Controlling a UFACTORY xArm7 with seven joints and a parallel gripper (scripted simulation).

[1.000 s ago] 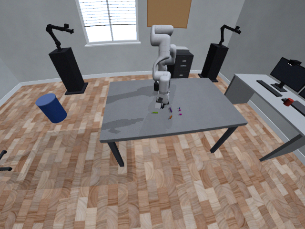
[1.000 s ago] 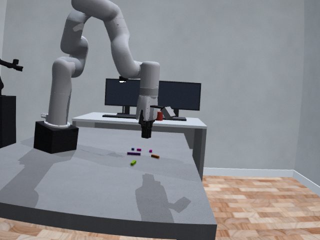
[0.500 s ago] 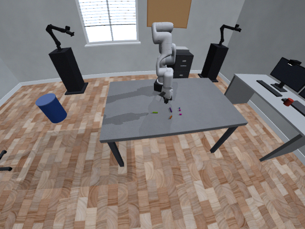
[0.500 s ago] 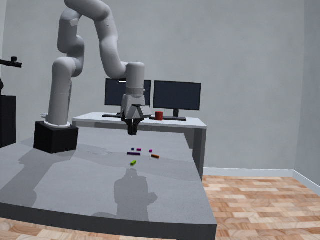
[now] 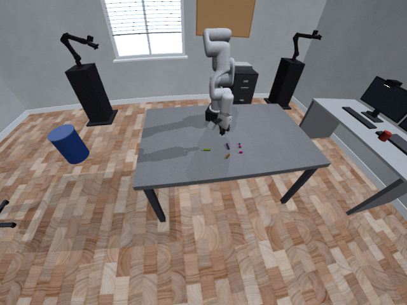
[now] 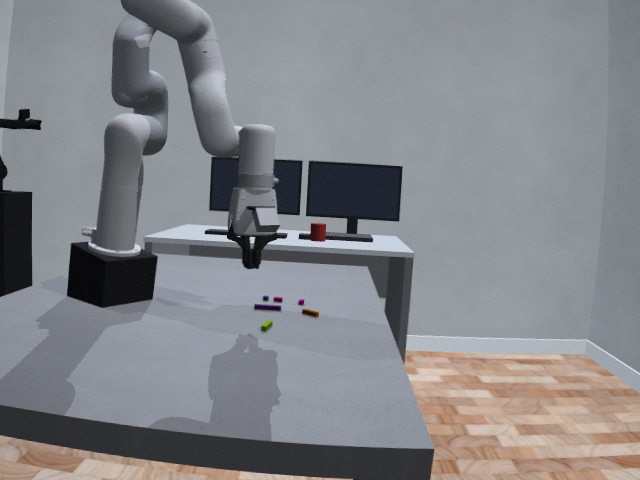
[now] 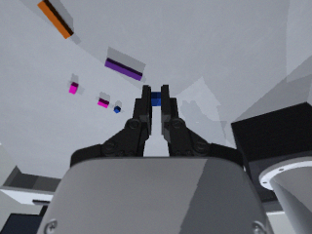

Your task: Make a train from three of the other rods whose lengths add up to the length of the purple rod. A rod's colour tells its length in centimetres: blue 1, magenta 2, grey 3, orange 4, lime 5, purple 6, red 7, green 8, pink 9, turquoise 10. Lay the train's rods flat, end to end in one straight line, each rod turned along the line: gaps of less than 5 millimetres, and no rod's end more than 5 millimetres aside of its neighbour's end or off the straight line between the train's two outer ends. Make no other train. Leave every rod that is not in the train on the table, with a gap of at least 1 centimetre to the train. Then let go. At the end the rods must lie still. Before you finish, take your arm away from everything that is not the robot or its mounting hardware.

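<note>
Gripper (image 5: 222, 133) (image 6: 251, 265) (image 7: 156, 96), clamped on a blue rod (image 6: 251, 267) (image 7: 156, 98), seems mid-carry, next needing alignment and lowering toward the orange rod (image 5: 227, 155) (image 6: 310, 313) (image 7: 55, 19) or second blue rod (image 5: 239, 143) (image 6: 265, 298) (image 7: 117, 109) below it.

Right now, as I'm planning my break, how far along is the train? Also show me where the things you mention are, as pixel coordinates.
Nothing looks joined yet: the rods on the table lie apart. The jaws hold a blue rod (image 6: 251, 266) (image 7: 156, 98) aloft. Left: align it with the orange rod (image 5: 227, 155) (image 6: 310, 312) (image 7: 55, 20) and other blue rod (image 5: 239, 143) (image 6: 265, 298) (image 7: 117, 109), release, withdraw.
</note>
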